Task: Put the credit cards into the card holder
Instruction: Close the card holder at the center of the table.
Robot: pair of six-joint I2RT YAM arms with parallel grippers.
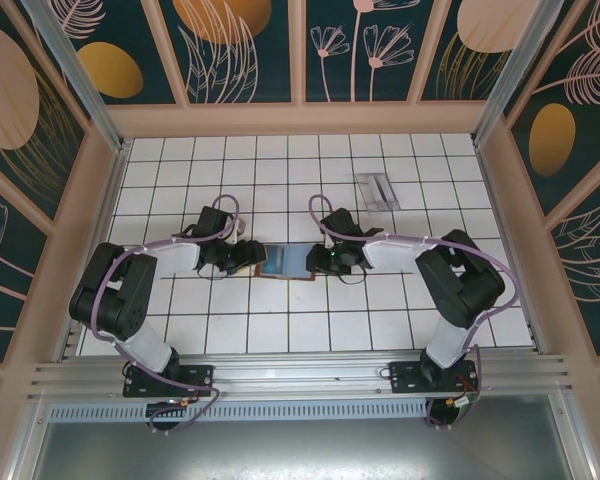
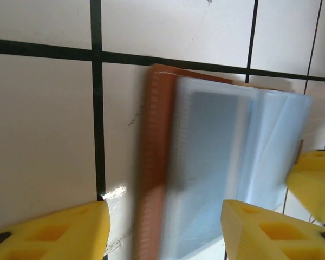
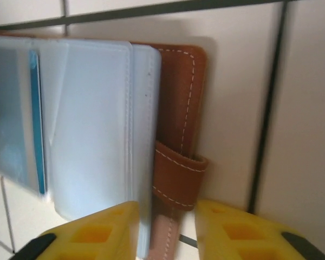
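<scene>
L claw wide at card holder edge, R claw narrow astride strap

Both arms sit folded low, reaching inward toward each other.

Left arm, black jointed links with a pale base segment: elbow pushed out to the left, forearm running right, wrist dipped down. The left gripper, with blocky yellow plastic fingers, points right. On its wrist camera I read the jaws standing wide apart.

Right arm, same build, mirrors that pose: elbow out right, forearm running left. The right gripper points left and faces the other one, near it but apart. Its yellow fingers stand close together with a narrow slot between. I cannot tell whether they are clamping.
</scene>
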